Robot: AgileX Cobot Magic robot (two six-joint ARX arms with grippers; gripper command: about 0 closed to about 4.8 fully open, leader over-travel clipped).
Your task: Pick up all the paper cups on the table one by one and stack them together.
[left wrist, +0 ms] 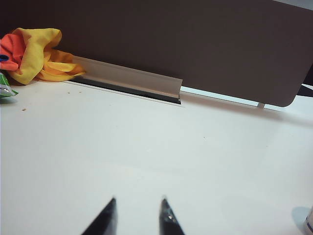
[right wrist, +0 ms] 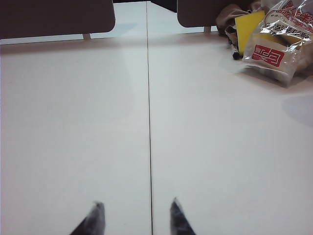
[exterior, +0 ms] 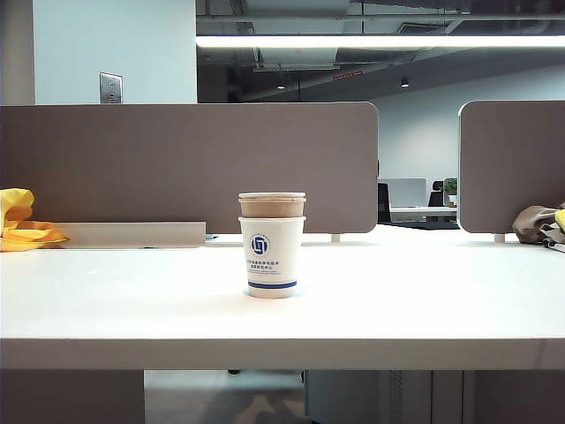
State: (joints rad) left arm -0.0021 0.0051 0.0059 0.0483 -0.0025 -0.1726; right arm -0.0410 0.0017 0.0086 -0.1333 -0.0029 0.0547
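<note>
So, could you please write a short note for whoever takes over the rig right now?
Left gripper: jaws open, empty, low over bare table, out of the exterior view.
Right gripper: jaws open wider, empty, over the table seam, also out of the exterior view.
Cups: one stack stands upright mid-table, a brown cup nested inside a white logo cup. A further white rim sits at the top, seemingly a third cup.
Done: stacking appears complete; no loose cup shows in any view.
Left: confirm the cup count, otherwise nothing.
</note>
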